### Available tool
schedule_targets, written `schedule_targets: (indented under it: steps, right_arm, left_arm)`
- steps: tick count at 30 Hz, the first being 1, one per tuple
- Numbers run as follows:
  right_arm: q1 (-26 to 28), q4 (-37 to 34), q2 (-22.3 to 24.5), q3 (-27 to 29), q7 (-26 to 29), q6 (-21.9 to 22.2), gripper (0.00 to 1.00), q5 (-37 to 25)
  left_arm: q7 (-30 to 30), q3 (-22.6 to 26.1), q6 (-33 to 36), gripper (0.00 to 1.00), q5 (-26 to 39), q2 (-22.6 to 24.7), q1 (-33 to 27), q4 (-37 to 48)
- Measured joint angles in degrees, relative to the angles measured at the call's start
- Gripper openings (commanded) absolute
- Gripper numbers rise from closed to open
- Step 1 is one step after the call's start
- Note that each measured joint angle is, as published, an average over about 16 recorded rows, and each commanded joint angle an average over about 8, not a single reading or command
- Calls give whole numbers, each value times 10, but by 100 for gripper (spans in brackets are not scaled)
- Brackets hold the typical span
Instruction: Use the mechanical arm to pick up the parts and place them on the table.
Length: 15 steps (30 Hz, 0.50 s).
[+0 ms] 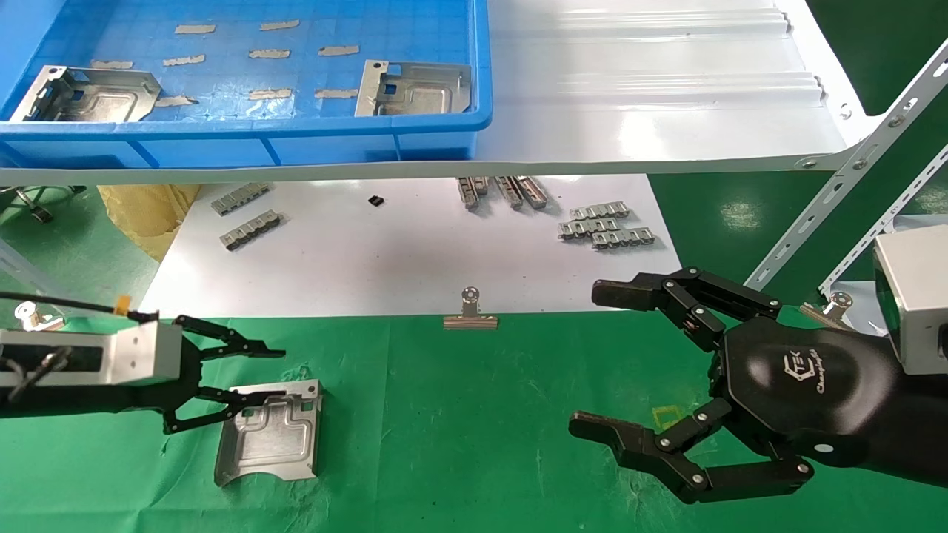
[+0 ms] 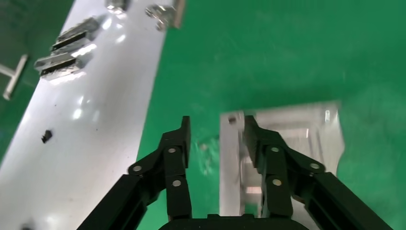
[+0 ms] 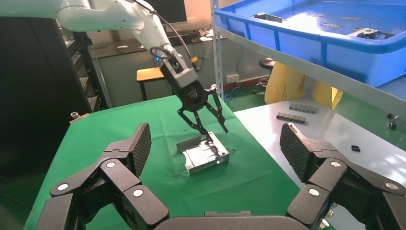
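Observation:
A silvery stamped part (image 1: 270, 437) lies flat on the green table (image 1: 474, 414) at the front left. My left gripper (image 1: 272, 376) is open and low over the part's far edge. In the left wrist view the upturned flange stands between the spread jaws of the left gripper (image 2: 218, 125), with one finger over the part (image 2: 306, 129). Two more parts (image 1: 89, 92) (image 1: 415, 87) lie in the blue bin (image 1: 296, 141). My right gripper (image 1: 592, 359), a black jointed hand, is open and empty above the table at the right. The right wrist view shows the part (image 3: 203, 155) under the left gripper (image 3: 210, 129).
A glossy white sheet (image 1: 415, 259) behind the green cloth carries grey toothed strips (image 1: 603, 226) (image 1: 248, 215). A binder clip (image 1: 470, 311) sits at its front edge. The bin stands on a white shelf (image 1: 666, 111) with slotted metal braces (image 1: 837, 200) at the right.

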Motion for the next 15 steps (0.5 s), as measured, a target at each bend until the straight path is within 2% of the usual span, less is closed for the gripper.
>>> schedule_targets:
  steps: [9, 15]
  right_arm:
    - [0, 0, 0, 0, 0, 0, 100, 0]
    - [0, 0, 0, 0, 0, 0, 100, 0]
  left_arm:
    - [-84, -19, 14, 100, -41, -7, 21, 14]
    - [-101, -24, 15, 100, -51, -10, 30, 11]
